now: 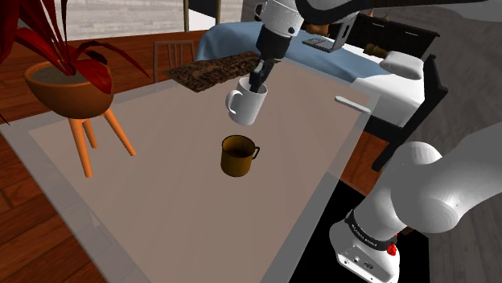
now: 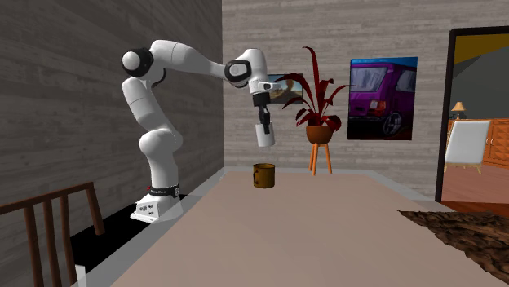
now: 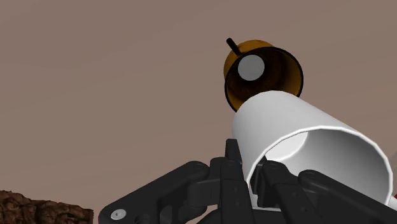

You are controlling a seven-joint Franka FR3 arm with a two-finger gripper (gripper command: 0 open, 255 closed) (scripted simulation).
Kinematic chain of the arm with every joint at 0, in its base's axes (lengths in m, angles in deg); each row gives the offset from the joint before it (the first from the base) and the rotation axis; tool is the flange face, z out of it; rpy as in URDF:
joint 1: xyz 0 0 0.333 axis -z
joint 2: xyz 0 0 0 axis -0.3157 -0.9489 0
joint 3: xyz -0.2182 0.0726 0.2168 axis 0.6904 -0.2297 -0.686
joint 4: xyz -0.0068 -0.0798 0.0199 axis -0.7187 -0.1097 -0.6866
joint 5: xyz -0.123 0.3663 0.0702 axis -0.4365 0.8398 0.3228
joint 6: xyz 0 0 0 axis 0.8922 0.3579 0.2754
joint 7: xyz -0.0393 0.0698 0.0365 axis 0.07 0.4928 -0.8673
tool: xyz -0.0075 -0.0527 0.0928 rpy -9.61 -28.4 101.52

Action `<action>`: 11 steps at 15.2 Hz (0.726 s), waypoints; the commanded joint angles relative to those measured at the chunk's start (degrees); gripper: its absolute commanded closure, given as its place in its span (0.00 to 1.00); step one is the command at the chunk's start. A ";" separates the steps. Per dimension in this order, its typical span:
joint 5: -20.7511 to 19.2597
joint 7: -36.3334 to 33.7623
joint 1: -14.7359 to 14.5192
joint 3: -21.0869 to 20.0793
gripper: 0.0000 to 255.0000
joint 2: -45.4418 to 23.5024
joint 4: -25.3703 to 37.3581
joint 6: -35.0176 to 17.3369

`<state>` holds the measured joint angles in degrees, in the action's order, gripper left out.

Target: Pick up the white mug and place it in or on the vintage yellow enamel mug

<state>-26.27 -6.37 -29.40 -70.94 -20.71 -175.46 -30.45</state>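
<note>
A white mug [image 1: 244, 106] hangs in the air over the beige tabletop, with my black gripper [image 1: 257, 84] shut on its rim from above. In the second exterior view the white mug [image 2: 263, 135] hangs from the gripper [image 2: 263, 123], well above the brownish-yellow mug [image 2: 263, 175]. That yellow mug [image 1: 238, 155] stands upright on the table, opening up, handle toward the shoulder view's right. In the wrist view the white mug [image 3: 305, 130] is clasped at its rim by the gripper [image 3: 254, 177], and the yellow mug [image 3: 270, 73] lies beyond it.
An orange pot with a red plant [image 1: 68, 87] stands on legs at the shoulder view's left. A dark patterned mat [image 1: 216, 71] lies at the table's far end. A wooden chair [image 2: 49, 218] is near the table's [image 1: 161, 201] corner, and a bed [image 1: 354, 64] lies behind.
</note>
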 commanded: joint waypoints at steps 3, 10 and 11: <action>0.56 -2.90 -1.03 -2.23 1.00 0.30 -1.54 -1.39; 0.75 -2.65 -1.10 -2.34 1.00 -0.54 -6.27 -6.96; 0.78 -2.61 -1.11 -2.36 1.00 -0.72 -6.90 -7.77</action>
<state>-25.50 -9.06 -30.52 -73.32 -21.14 -181.93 -37.46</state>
